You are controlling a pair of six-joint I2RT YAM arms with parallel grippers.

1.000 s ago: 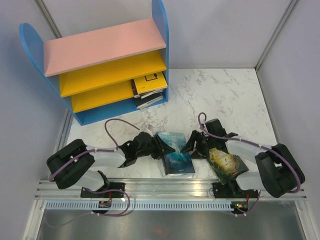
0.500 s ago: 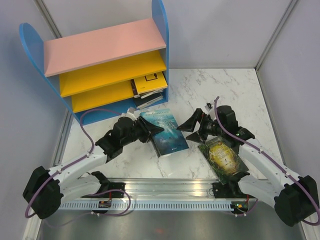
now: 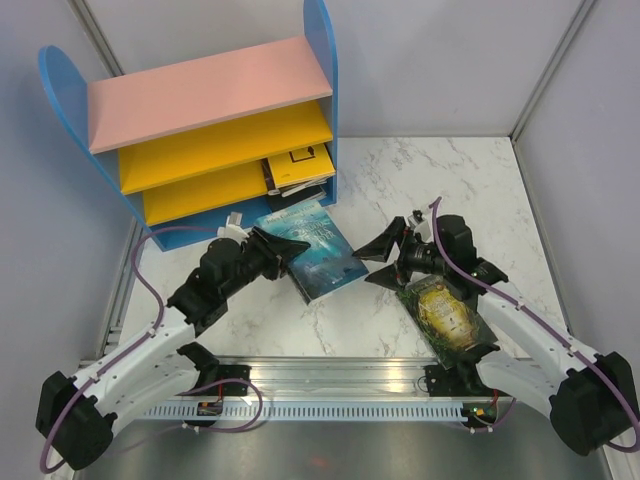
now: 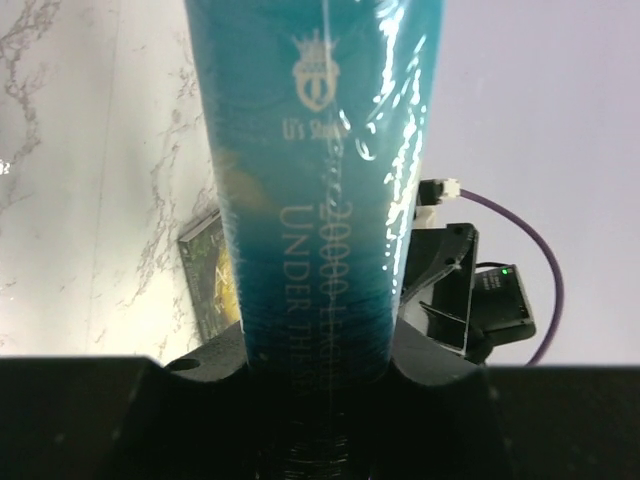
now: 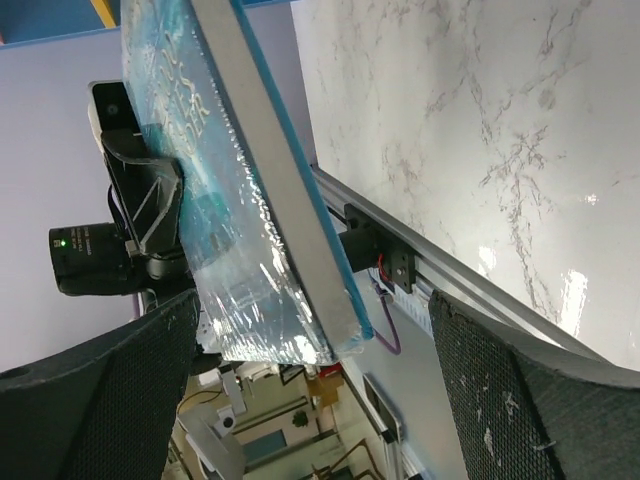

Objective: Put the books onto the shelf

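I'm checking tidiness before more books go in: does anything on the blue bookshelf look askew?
Yes. The few thin paperbacks at the lower right end of the blue-sided bookshelf lie in a loose, fanned pile. They are not upright, and their corners stick out at different angles.

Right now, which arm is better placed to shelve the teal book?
Left. The left claw grips the teal book, close to the open front of the shelf. The right claw is open and empty, farther away, beside the green-gold book.
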